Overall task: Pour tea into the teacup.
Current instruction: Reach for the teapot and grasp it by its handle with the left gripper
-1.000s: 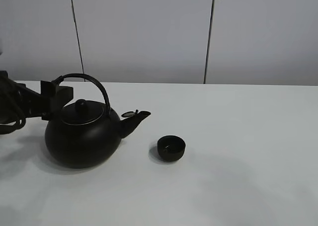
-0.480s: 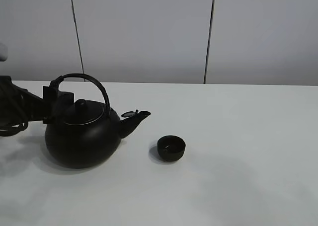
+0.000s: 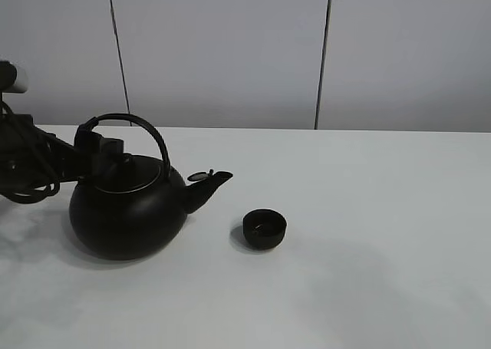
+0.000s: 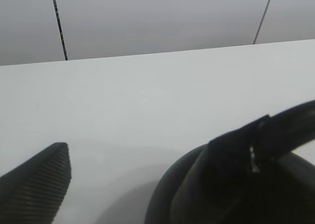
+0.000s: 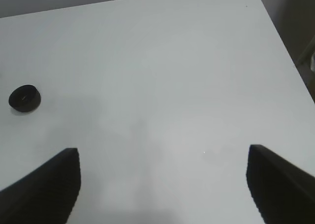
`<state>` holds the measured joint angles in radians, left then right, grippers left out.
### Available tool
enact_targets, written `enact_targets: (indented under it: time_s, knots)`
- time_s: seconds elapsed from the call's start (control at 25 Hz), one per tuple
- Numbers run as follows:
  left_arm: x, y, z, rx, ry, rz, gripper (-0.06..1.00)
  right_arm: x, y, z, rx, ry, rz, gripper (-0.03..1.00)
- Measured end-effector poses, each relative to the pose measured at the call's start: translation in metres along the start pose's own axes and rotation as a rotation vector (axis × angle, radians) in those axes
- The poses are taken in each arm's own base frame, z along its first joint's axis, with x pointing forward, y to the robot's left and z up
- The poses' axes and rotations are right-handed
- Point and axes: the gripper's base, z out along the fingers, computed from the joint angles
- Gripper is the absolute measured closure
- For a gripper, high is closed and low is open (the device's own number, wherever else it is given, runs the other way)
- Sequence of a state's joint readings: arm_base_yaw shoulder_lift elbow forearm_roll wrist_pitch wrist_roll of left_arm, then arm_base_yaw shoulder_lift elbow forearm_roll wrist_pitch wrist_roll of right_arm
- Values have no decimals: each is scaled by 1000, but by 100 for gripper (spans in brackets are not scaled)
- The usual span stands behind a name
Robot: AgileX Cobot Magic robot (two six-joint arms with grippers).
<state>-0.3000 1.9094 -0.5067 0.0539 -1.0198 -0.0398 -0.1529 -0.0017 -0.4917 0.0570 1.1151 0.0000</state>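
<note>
A big round black kettle (image 3: pixel 126 215) with an arched handle (image 3: pixel 146 126) stands on the white table (image 3: pixel 368 188), spout pointing right. The teacup (image 3: pixel 265 228), small, low and matte black, sits just right of the spout; it also shows in the right wrist view (image 5: pixel 24 98). My left gripper (image 3: pixel 106 146) is at the left end of the handle, by the lid. In the left wrist view the left gripper (image 4: pixel 138 152) is open, one finger (image 4: pixel 37 187) apart from the kettle (image 4: pixel 197 199), the other against the handle (image 4: pixel 290 125). My right gripper (image 5: pixel 162 152) is open and empty above bare table.
A grey panelled wall (image 3: pixel 230 50) stands behind the table. The table's right edge (image 5: pixel 285 51) shows in the right wrist view. The left arm's cables (image 3: pixel 27 169) hang at the far left.
My left gripper has moved right and a little down, closer in on the kettle's handle. The kettle and teacup have not moved.
</note>
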Motion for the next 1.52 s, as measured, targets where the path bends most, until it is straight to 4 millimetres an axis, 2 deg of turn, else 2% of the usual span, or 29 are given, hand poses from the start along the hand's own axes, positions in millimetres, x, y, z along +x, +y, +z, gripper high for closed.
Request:
enact_targets:
  time_s: [0.04, 0.28, 0.32, 1.12, 1.52]
  knots:
    - [0, 0, 0, 2, -2, 1, 32, 0, 0, 0, 0, 0, 0, 34]
    - [-1, -4, 0, 45, -11, 35, 75, 0, 0, 0, 0, 0, 0, 34]
    - [-1, -5, 0, 50, -14, 55, 79, 0, 0, 0, 0, 0, 0, 34]
    - [-2, -7, 1, 93, -39, 95, 79, 0, 0, 0, 0, 0, 0, 34]
    - [-12, -9, 17, 124, -8, 136, 81, 0, 0, 0, 0, 0, 0, 34]
